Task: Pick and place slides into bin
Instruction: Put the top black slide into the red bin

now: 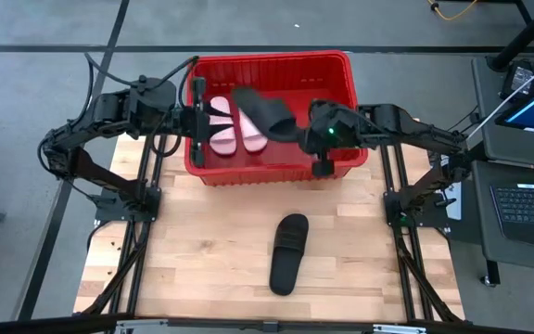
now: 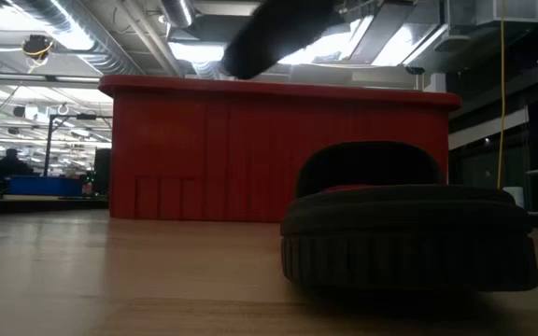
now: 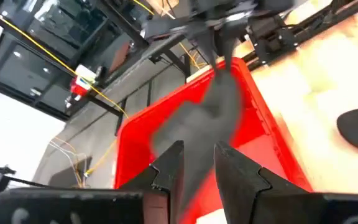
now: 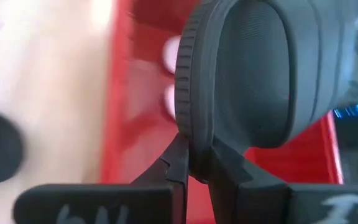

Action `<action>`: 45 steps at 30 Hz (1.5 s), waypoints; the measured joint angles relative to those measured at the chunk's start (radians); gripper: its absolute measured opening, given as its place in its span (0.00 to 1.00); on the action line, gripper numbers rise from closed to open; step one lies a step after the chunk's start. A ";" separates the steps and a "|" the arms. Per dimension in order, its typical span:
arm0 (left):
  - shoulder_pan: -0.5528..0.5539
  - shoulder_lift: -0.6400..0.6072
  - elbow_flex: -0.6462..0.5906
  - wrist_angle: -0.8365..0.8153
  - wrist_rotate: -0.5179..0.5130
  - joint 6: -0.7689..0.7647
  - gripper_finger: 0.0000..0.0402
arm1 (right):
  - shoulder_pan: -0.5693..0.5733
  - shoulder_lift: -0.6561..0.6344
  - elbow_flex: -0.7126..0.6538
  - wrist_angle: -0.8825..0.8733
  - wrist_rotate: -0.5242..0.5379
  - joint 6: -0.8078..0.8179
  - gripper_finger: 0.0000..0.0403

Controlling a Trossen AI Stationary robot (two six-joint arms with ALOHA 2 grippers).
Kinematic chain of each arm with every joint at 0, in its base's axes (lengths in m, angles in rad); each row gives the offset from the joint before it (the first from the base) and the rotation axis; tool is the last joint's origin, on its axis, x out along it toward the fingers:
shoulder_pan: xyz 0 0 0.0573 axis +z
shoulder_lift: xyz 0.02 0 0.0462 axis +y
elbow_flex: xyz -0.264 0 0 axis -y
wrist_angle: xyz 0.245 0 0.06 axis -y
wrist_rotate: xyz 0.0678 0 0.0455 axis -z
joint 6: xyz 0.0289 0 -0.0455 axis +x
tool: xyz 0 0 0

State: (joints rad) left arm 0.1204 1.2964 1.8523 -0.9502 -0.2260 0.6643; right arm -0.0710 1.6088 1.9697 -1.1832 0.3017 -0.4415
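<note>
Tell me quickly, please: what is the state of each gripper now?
Left gripper: open, holding nothing, at the large red plastic basket's left rim.
Right gripper: shut on a black rubber slide sandal, above the basket.

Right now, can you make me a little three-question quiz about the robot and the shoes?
1. How many pink slides lie in the red bin?
2. True or false: the right claw grips a black slide above the bin.
3. Where is the other black slide? A) on the table B) in the bin C) in the left claw

Key: 1. Two. 2. True. 3. A.
</note>
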 joint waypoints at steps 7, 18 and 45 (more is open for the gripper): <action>0.000 0.004 0.000 -0.103 0.008 0.000 0.20 | -0.086 0.047 0.000 -0.002 0.056 0.048 0.09; 0.000 0.004 0.000 -0.136 0.131 -0.035 0.20 | -0.202 0.174 0.000 -0.032 0.097 0.079 0.09; 0.000 0.004 0.000 -0.209 0.150 -0.079 0.13 | -0.336 0.376 0.000 -0.038 0.104 0.117 0.09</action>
State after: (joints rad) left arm 0.1204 1.3003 1.8524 -1.1587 -0.0765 0.5854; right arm -0.4066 1.9850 1.9701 -1.2216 0.4054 -0.3248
